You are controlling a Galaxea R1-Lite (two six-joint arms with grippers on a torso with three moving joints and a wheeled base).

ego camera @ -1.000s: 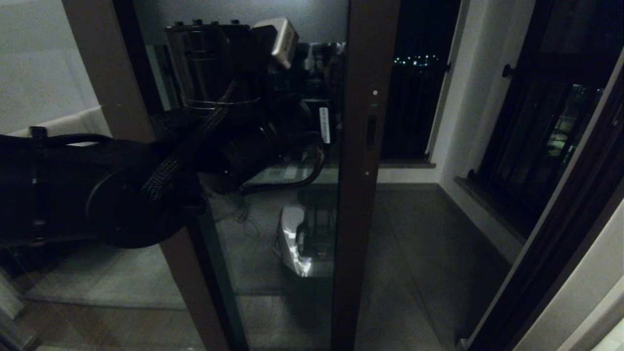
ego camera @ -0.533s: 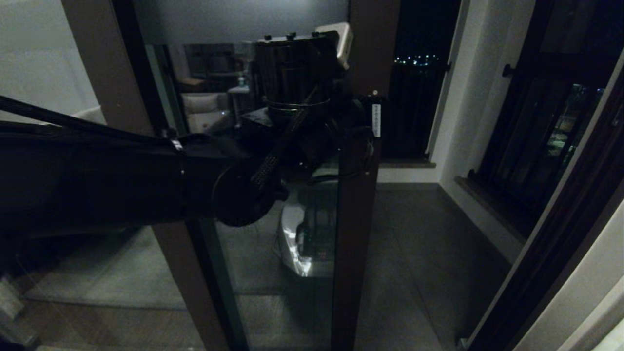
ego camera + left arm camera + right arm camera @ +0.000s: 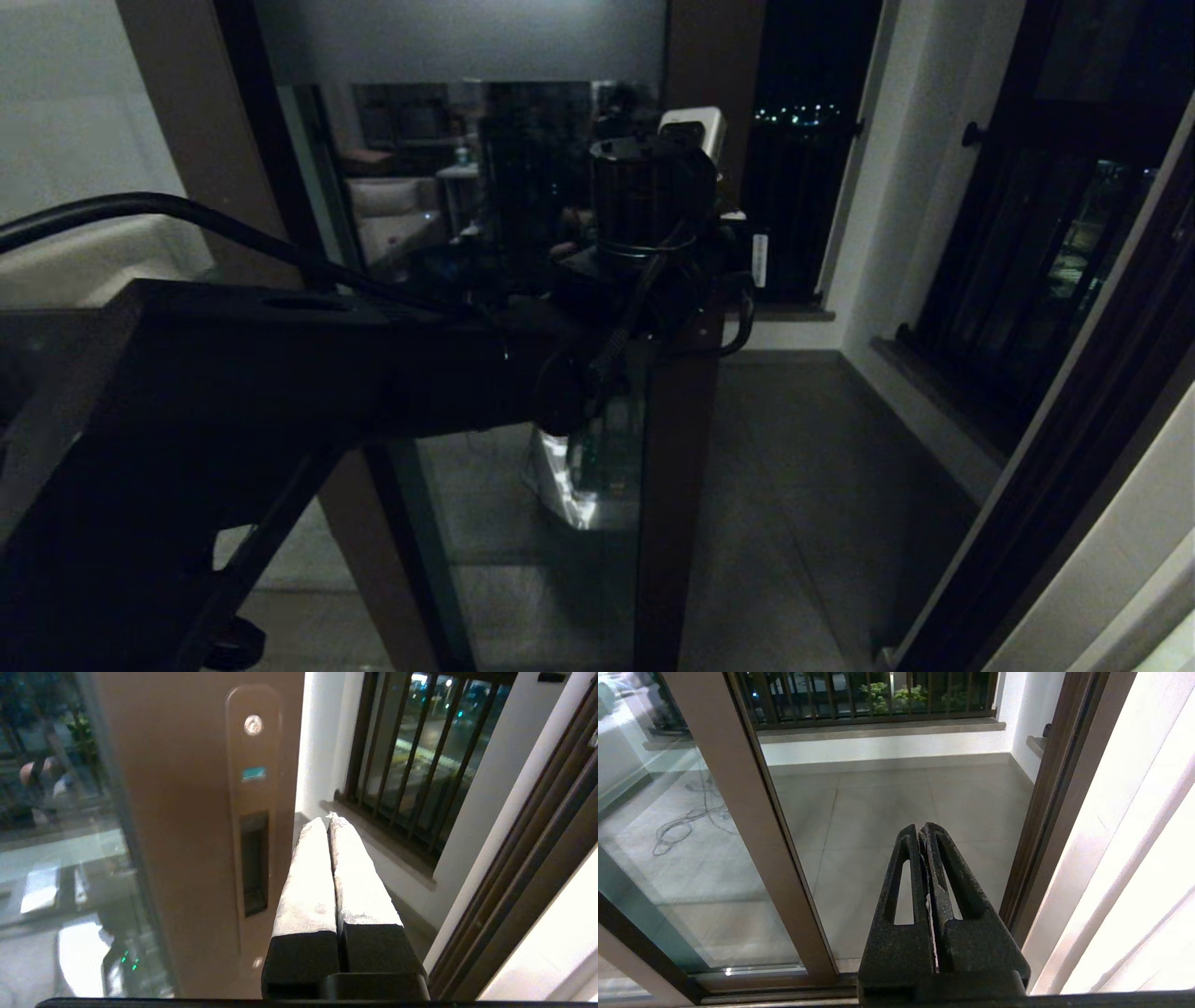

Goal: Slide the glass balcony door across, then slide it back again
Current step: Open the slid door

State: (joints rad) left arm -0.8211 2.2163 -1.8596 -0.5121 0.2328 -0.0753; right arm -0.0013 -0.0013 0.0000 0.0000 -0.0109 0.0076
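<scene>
Fingers of the left tool (image 3: pixel 329 823) are pressed together, gripping nothing — their tips sit just beside the recessed slot handle (image 3: pixel 253 863) on the glass balcony door (image 3: pixel 677 467) upright, doorway open alongside. Right tool (image 3: pixel 923 833) hangs low, also closed and empty.

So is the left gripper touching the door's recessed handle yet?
Apart. In the left wrist view the shut left gripper points past the edge of the glass balcony door, and brown frame shows between its fingers and the slot handle.
</scene>
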